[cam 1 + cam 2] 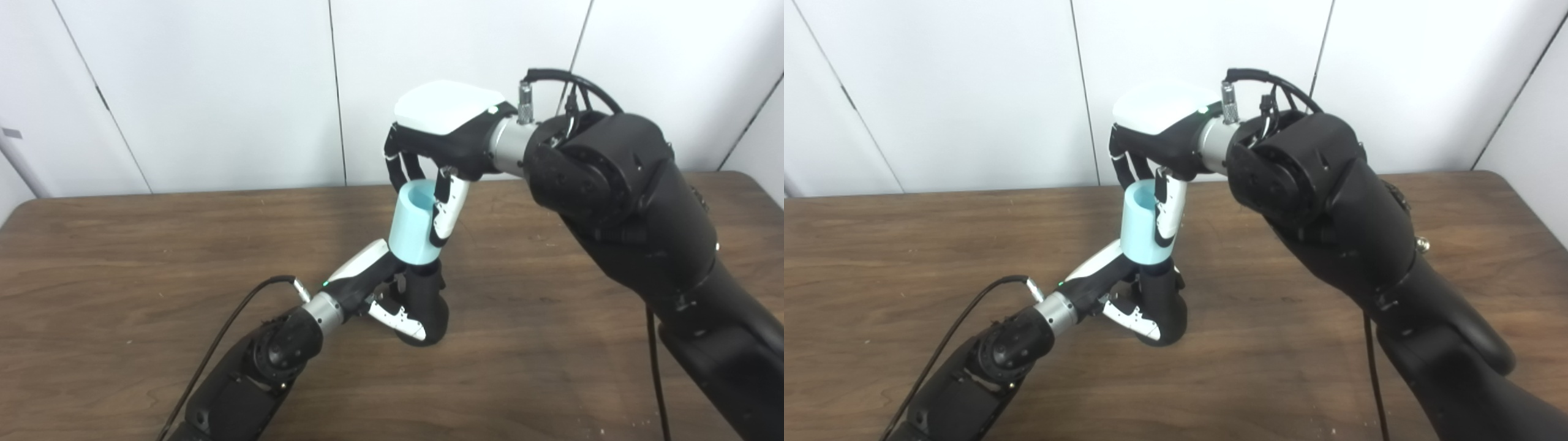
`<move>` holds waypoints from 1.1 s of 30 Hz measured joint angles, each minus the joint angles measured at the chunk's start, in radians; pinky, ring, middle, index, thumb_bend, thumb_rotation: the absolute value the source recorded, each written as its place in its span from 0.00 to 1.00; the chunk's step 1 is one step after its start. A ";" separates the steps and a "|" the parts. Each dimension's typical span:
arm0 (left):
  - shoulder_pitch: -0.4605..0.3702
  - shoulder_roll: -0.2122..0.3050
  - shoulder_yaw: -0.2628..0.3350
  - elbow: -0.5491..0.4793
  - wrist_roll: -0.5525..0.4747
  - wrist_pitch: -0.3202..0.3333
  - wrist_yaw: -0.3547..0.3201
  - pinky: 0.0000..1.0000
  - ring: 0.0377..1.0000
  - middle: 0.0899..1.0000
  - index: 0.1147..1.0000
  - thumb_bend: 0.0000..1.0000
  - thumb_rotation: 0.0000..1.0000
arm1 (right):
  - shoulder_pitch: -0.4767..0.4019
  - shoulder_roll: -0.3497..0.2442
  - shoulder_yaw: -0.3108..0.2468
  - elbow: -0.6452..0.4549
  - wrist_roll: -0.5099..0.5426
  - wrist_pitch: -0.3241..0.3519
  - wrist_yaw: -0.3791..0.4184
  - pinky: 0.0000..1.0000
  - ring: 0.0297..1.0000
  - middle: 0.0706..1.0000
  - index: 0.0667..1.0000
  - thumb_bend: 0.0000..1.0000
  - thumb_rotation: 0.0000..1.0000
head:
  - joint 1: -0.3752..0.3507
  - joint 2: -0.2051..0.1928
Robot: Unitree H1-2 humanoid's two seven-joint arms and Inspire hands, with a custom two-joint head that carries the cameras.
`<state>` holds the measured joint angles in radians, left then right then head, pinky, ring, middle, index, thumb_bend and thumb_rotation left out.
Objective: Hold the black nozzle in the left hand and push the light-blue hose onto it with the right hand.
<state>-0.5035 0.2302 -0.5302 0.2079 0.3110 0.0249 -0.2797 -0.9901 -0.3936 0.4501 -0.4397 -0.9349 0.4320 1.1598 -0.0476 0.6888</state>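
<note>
The black nozzle (427,304) stands upright on the wooden table (122,257), its rounded base down. My left hand (384,288) is shut on it from the left, thumb across its front. The light-blue hose (416,222), a short open-topped tube, sits upright on the nozzle's top, its lower rim meeting the black neck. My right hand (441,147) reaches in from above and is shut on the hose, fingers behind its upper rim and thumb (1167,211) down its right side. The joint inside the tube is hidden.
White wall panels (214,92) rise behind the table's far edge. My large right forearm (637,202) fills the right side above the table. A black cable (226,331) trails from my left wrist toward the bottom edge.
</note>
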 measured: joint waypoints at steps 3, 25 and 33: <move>0.000 0.000 0.000 0.000 0.000 0.000 0.000 0.34 0.40 0.44 0.43 0.51 0.07 | -0.004 0.000 0.012 0.001 0.000 0.004 0.001 0.07 0.14 0.43 0.44 0.53 0.00 | -0.002 0.002; 0.001 -0.001 0.000 0.000 0.000 0.000 0.000 0.34 0.40 0.44 0.43 0.51 0.07 | -0.079 -0.050 0.089 0.034 0.037 0.009 0.003 0.08 0.16 0.43 0.44 0.53 0.00 | -0.005 0.006; 0.001 -0.001 0.000 0.000 0.000 0.000 0.000 0.34 0.39 0.44 0.43 0.51 0.07 | -0.082 -0.054 0.102 0.034 0.052 0.009 0.003 0.08 0.16 0.43 0.44 0.53 0.00 | -0.005 0.005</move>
<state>-0.5029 0.2291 -0.5303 0.2078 0.3111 0.0252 -0.2797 -1.0716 -0.4475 0.5520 -0.4052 -0.8833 0.4413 1.1631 -0.0522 0.6934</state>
